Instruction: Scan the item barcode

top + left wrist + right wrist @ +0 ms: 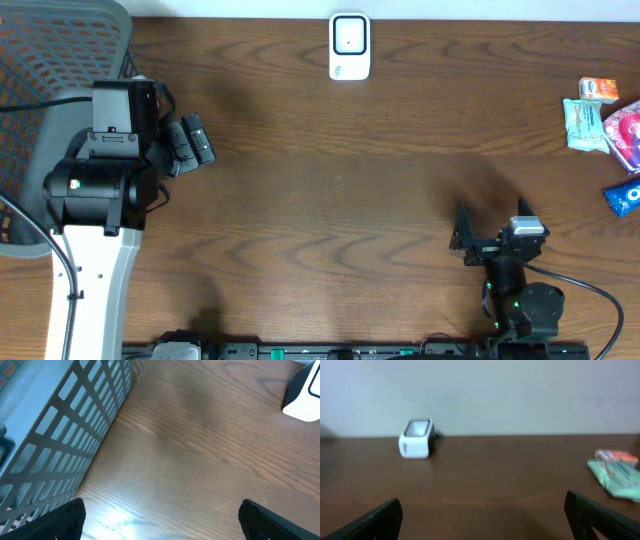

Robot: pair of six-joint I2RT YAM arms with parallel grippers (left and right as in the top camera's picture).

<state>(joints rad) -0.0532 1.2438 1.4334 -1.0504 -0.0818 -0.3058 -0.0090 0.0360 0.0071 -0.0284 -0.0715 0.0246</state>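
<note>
Overhead, upper left of the frame: grey mesh basket (50, 60) on the dark wooden worktop (330, 200), partly covered by the left arm. Top centre: white scanner (349, 45), alone at the far edge. Right edge, bunched together: small orange box (598, 89), mint-green packet (583, 124) just below it, pink packet (627, 132) just beside the mint one, blue packet (625, 195) lower down, apart from the rest and cut off by the frame. Barcodes too small to make out on any of them.

Left hand (195, 142): fingers spread wide, nothing between them, just right of the basket at left-centre of the frame. Seen from its own wrist: basket wall filling the upper left, a corner of the scanner at the upper right. Well apart from the packets, with the whole width of the worktop in between.

Right hand (492, 222): fingers likewise wide apart and empty, lower right of the frame. Packets up and to the right of it, near but not touching, the blue packet closest. Scanner well apart, up and to the left. Only bare wood between this hand and the packets, and between the packets and the scanner. Seen from its wrist, blurred: scanner at left against a pale wall (520, 390), mint-green packet and orange box at the right edge.
</note>
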